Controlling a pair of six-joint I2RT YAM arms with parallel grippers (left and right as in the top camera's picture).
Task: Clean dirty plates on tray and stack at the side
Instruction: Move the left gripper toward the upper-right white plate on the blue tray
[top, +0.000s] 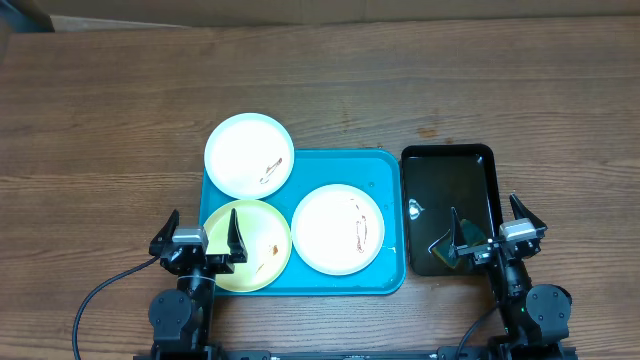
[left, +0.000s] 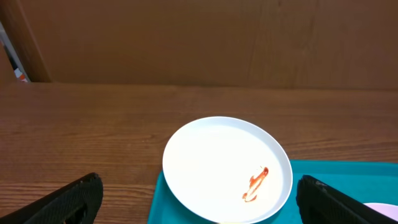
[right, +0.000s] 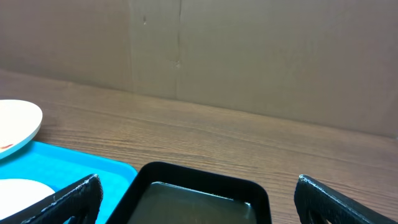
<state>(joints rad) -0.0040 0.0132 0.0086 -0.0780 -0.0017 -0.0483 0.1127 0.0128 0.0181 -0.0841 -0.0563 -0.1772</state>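
As we read it, the job is at its very start: all three plates show brown smears and none is stacked at the side. The turquoise tray (top: 340, 168) lies in the middle of the desk (top: 120, 90). The yellow plate (top: 255, 257) sits in its near left corner and one white plate (top: 338, 228) towards its right side. The other white plate (top: 249, 154) is at the far left corner, hanging over the rim above the desk. A black tray (top: 450, 175) lies just right of the turquoise one.

The left pincer (top: 200, 232) hovers at the near left edge of the tray, with one finger over the yellow plate. The right pincer (top: 490, 222) hovers over the near end of the black tray. Both are released, jaws spread wide, grasping nothing.

To do this step well, we would first fetch something to wipe with. A dark greenish lump (top: 443, 250) at the near end of the black tray, just beside the right pincer, may be a sponge, though we cannot tell. We would let the right pincer take it while the left steadies a plate by its rim, since shallow plates probably slide on smooth plastic. The overhanging plate could tip if pressed on its far edge, so we would press only where the tray supports it. The smears are small, so short strokes should do.

We find no brand, label or writing that can be read.
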